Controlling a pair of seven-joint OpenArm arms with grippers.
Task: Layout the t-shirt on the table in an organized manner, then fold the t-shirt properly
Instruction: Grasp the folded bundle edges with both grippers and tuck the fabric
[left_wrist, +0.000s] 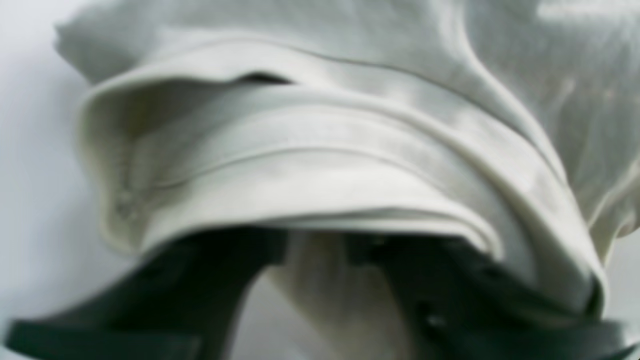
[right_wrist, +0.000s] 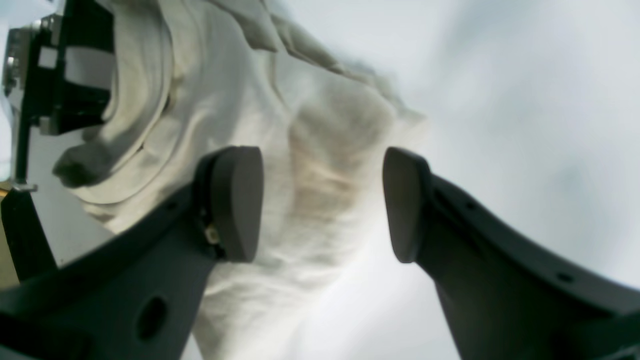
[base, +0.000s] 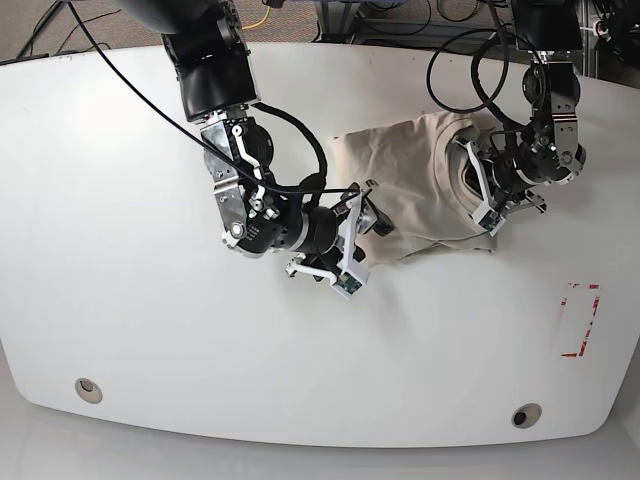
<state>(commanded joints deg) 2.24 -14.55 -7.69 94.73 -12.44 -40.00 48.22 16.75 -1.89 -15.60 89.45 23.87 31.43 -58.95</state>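
The large white glossy counter carries the wrinkled beige cotton t-shirt, bunched at upper right. The laying-out step is in hand. The left claw grips its hem; the right claw gapes, needing a corner.

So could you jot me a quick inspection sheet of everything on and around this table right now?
Surface: white table, two round grommet holes, some dark specks.
Job's things: beige t-shirt bunched and wrinkled, not laid flat.
Clutter: red tape rectangle near the table's edge.
Grippers: left gripper shut on a hem of the shirt; right gripper open, cloth between its pads.
Cables: black cables loop along both arms.
Surroundings: more cables and frame parts beyond the far edge.
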